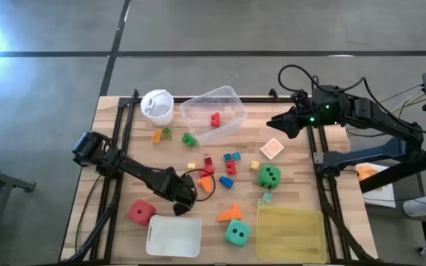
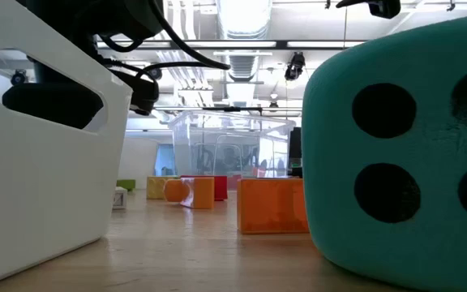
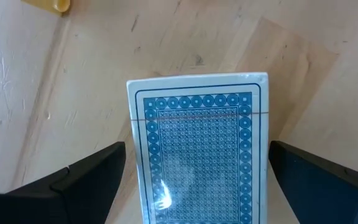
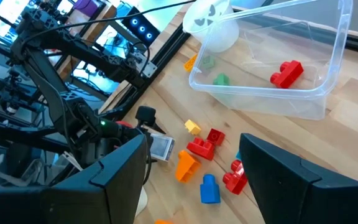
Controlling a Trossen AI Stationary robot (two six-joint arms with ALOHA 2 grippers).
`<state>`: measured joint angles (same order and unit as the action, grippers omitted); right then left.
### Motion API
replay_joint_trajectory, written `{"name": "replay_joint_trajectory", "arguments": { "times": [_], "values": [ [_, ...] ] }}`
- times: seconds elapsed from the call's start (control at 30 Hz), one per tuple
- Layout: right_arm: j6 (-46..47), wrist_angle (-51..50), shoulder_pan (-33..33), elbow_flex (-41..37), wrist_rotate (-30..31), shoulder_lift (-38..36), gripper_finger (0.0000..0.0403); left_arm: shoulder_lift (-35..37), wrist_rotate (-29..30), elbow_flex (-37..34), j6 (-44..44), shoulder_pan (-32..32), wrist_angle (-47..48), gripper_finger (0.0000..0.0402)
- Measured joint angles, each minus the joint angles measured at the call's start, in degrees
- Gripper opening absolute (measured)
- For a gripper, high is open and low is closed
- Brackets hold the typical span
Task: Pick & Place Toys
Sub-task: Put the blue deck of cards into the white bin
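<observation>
Small coloured blocks (image 1: 230,161) lie scattered mid-table, with a green die (image 1: 269,176), a red die (image 1: 141,212) and a teal die (image 1: 237,233). One red block (image 4: 286,72) lies in the clear tub (image 1: 231,100). My left gripper (image 1: 183,198) points down near the table's front, open, its fingers (image 3: 86,180) on either side of a blue-patterned card pack (image 3: 201,149). My right gripper (image 1: 278,122) hangs raised at the far right, open, nothing between its fingers (image 4: 291,180). My left gripper comes from above with one finger close beside each long side (image 3: 135,155) of the card pack. The gaps are too narrow for me to tell whether the fingers touch it.
A white cup (image 1: 157,106) stands left of the tub. A white tray (image 1: 174,236) and a yellow lid (image 1: 291,233) lie along the near edge. An orange block (image 1: 230,213) lies just behind the teal die. Black rails (image 1: 117,148) run along both sides.
</observation>
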<state>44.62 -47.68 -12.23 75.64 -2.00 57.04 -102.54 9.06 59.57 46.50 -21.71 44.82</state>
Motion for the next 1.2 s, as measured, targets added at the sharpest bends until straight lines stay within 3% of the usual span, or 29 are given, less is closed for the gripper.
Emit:
{"name": "replay_joint_trajectory", "arguments": {
  "times": [0.67,0.93,1.2],
  "values": [
    [-0.7,0.0,0.0,0.0,-1.1,0.0,0.025,0.0,-0.5,-1.4,1.7,0.1,-1.9,0.0395],
    [-0.8,0.0,0.0,0.0,-1.2,0.0,0.025,0.5,-3.7,-4.3,1.0,0.2,-5.3,0.0392],
    [-0.9,0.0,0.0,0.0,-1.3,0.0,0.025,0.3,-4.2,-4.3,0.2,0.1,-5.7,0.0299]
  ]
}}
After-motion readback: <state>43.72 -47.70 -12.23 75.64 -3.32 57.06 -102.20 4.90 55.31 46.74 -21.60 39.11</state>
